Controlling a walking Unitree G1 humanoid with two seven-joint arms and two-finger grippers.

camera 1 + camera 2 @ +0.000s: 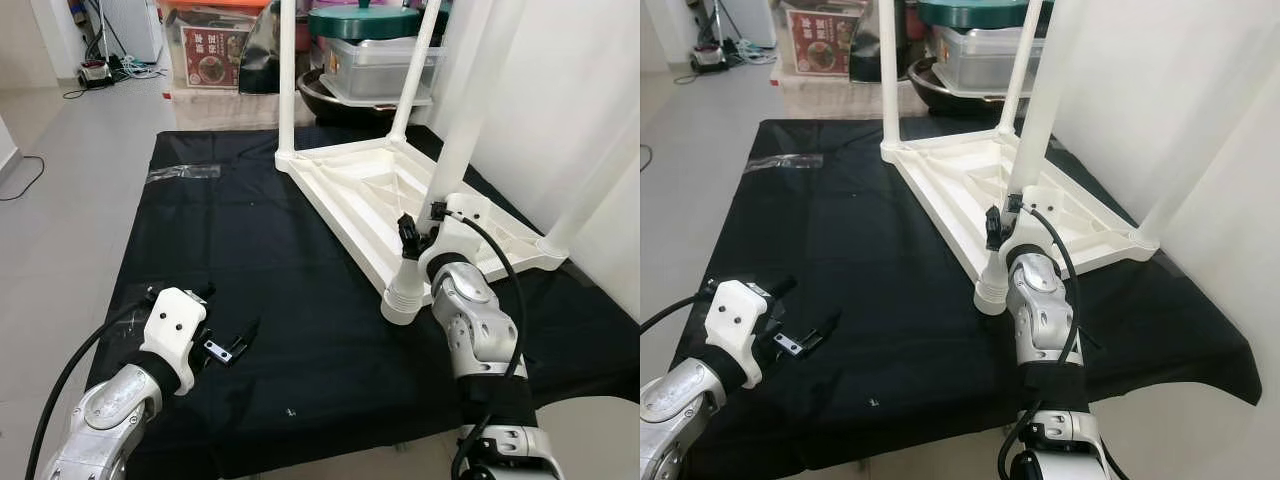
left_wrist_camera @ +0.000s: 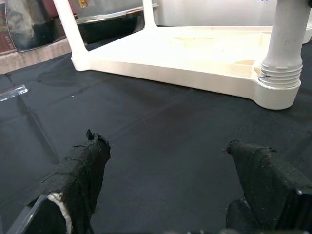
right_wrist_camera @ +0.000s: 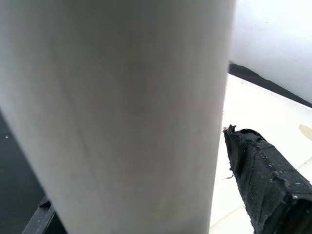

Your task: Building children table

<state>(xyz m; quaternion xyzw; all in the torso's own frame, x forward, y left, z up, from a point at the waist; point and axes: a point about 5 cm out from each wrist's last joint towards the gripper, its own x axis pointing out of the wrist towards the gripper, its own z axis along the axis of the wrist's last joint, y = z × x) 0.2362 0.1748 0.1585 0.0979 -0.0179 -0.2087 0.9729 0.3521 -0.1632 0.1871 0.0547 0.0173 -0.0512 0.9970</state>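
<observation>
Left eye view: grey tiled floor [image 1: 70,170] on the far left, with a black cable [image 1: 25,180] trailing across it and a tangle of plugs [image 1: 105,70] near the back wall. Black cloth [image 1: 250,300] spread flat over a raised table, a strip of clear tape [image 1: 183,172] stuck near its far left corner.

Low on the left, left gripper [image 1: 228,335] hovering just above the cloth, fingers [image 2: 83,165] spread wide apart, holding nothing, pointed toward the table.

Behind the cloth, a clear storage box with a red label [image 1: 208,48], a dark pan [image 1: 345,100], and a lidded grey container [image 1: 385,65] topped by a green pot lid [image 1: 365,20].

In the middle and right of the cloth, white plastic children's table [image 1: 370,195] lying upside down, its ribbed underside facing up, tabletop flat on the cloth. Legs standing up from the corners: one at the far left corner [image 1: 287,80], one at the far right [image 1: 415,70], one at the near right [image 1: 590,190], and the nearest leg [image 1: 470,120] set in a threaded socket [image 1: 404,295] at the near corner.

Right gripper [image 1: 422,228] at that nearest leg, just above the socket; one black finger [image 3: 263,180] pressed alongside the white tube, the other hidden behind it, so clamped around the leg as far as can be seen.

Far right, a plain white wall [image 1: 560,90] rising just beside the cloth's edge.
</observation>
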